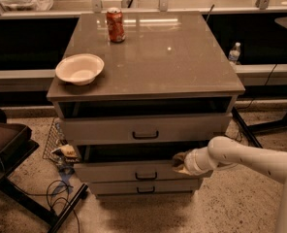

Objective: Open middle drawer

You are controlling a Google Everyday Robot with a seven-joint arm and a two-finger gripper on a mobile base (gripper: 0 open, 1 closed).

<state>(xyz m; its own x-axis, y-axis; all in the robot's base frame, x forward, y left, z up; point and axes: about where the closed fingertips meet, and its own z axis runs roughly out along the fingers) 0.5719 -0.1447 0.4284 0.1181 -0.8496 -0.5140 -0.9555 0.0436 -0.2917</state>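
gripper (180,163) at middle drawer (112,172), bowl (79,69), can (116,25) above

From here my arm (252,160) reads as a smooth, white, rounded tube, swelling into a bulbous joint and then narrowing to a ringed white wrist collar (196,161). The gripper (180,163) on its end is tan and stubby, at the right end of the middle drawer (114,172).

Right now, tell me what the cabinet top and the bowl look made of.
Cabinet top: likely laminate or polished stone, glossy, mirroring lights. Bowl: probably paper or foam, matte off-white. The gripper sits at the middle drawer's right front edge.
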